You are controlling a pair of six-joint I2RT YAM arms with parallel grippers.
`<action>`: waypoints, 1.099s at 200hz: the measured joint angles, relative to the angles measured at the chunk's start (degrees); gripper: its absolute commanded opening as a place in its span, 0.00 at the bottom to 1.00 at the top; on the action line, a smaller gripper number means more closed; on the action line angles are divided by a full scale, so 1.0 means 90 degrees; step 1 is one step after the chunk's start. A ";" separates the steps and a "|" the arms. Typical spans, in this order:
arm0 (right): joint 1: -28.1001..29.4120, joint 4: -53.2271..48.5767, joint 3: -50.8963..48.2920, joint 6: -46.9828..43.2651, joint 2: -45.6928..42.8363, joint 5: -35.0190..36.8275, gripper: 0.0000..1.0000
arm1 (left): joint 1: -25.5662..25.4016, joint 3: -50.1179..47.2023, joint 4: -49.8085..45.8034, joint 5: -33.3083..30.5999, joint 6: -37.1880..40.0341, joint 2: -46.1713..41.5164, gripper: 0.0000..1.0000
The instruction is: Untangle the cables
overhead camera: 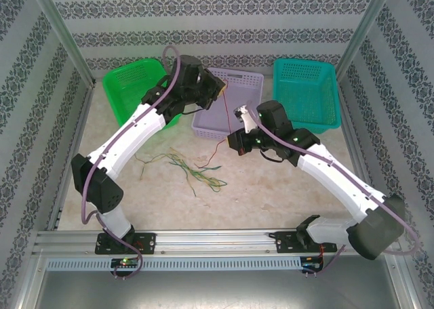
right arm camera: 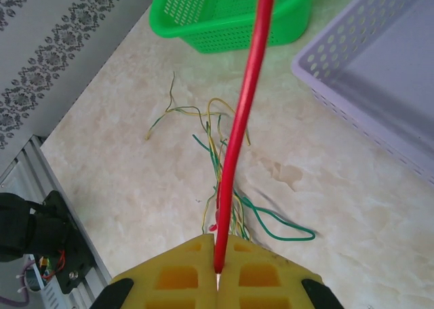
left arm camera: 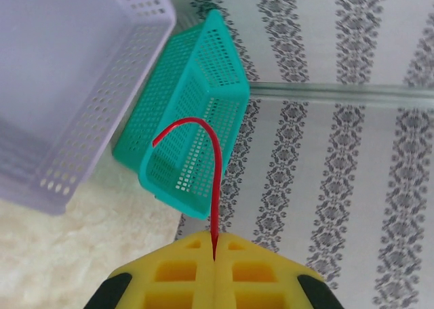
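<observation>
With my left gripper (left arm camera: 214,246) and right gripper (right arm camera: 218,256) both clamped on the red cable (right arm camera: 243,119), I fear a hard pull could slip it free or drag the green and yellow tangle (right arm camera: 215,153).

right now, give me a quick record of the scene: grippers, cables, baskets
left gripper: shut on red cable
right gripper: shut on red cable
red cable: runs taut between the two grippers
other cables: green and yellow, loose tangle on table
green basket: far left
purple basket: far middle
teal basket: far right
</observation>
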 measured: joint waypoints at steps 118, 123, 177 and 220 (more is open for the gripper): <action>-0.1780 -0.1083 0.0852 0.0794 -0.0141 -0.0833 0.00 | 0.0170 0.1447 -0.0202 -0.0277 0.1683 0.0595 0.83; -0.1921 -0.1141 0.0947 0.0826 -0.0160 -0.0831 0.00 | 0.0177 0.1532 -0.0313 -0.0350 0.1727 0.0580 0.83; -0.3368 -0.1814 0.2135 0.0860 -0.0087 -0.0466 0.00 | 0.0299 0.1554 -0.1183 -0.0670 0.2064 0.0061 0.81; -0.4231 -0.1749 0.3167 0.0865 0.0942 0.0231 0.00 | 0.0257 0.0398 -0.1192 -0.0476 0.2016 -0.0544 0.80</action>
